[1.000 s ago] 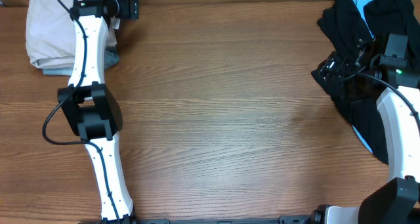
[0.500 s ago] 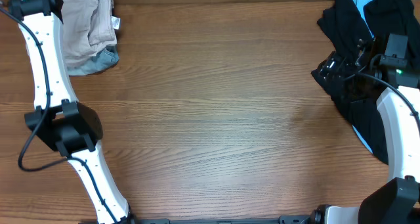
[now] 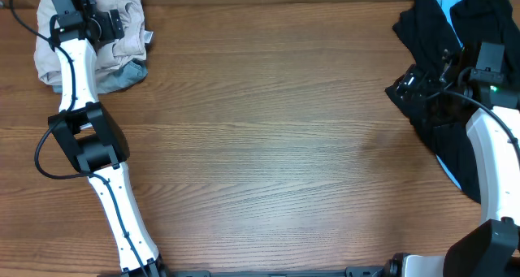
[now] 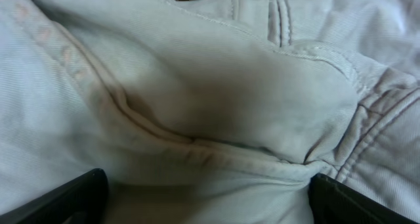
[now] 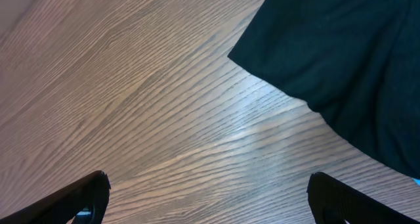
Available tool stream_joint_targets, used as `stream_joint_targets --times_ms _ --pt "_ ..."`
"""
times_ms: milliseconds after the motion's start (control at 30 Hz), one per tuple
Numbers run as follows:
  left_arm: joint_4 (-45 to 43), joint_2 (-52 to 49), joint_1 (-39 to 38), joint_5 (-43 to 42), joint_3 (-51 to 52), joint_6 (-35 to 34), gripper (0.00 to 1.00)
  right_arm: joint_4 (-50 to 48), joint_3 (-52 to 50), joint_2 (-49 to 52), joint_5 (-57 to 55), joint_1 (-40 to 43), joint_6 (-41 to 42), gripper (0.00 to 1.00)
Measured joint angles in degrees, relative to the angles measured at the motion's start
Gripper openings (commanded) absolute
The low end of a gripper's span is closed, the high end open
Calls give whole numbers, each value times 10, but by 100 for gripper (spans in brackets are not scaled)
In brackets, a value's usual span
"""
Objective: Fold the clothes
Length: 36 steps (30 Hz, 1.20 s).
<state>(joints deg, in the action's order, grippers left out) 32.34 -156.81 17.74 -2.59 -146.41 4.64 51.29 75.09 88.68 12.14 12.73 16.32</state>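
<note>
Beige shorts crumpled, left gripper spread above

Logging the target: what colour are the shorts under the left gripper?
The shorts are pale beige; left wrist view.

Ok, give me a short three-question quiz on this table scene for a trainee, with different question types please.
1. True or false: the left gripper is shut on the beige shorts.
2. What shows beneath the right gripper? A) wooden table and the edge of a black garment. B) denim shorts. C) beige shorts.
3. What peeks out from under the beige shorts in the overhead view?
Key: 1 false, its jaws stand open over them. 2 A. 3 light-blue denim.
</note>
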Motion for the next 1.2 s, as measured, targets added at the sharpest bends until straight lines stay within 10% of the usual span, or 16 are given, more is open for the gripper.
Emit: stream_joint_targets --times_ms 233,667,1200 --pt "32 14 2 -37 -11 -7 100 32 59 2 -14 0 -25 100" --pt "111 297 -34 -238 -38 -18 100 243 492 -101 -40 0 -87 100" --pt "188 293 -71 -274 -37 -18 100 365 528 -258 -40 0 -86 100"
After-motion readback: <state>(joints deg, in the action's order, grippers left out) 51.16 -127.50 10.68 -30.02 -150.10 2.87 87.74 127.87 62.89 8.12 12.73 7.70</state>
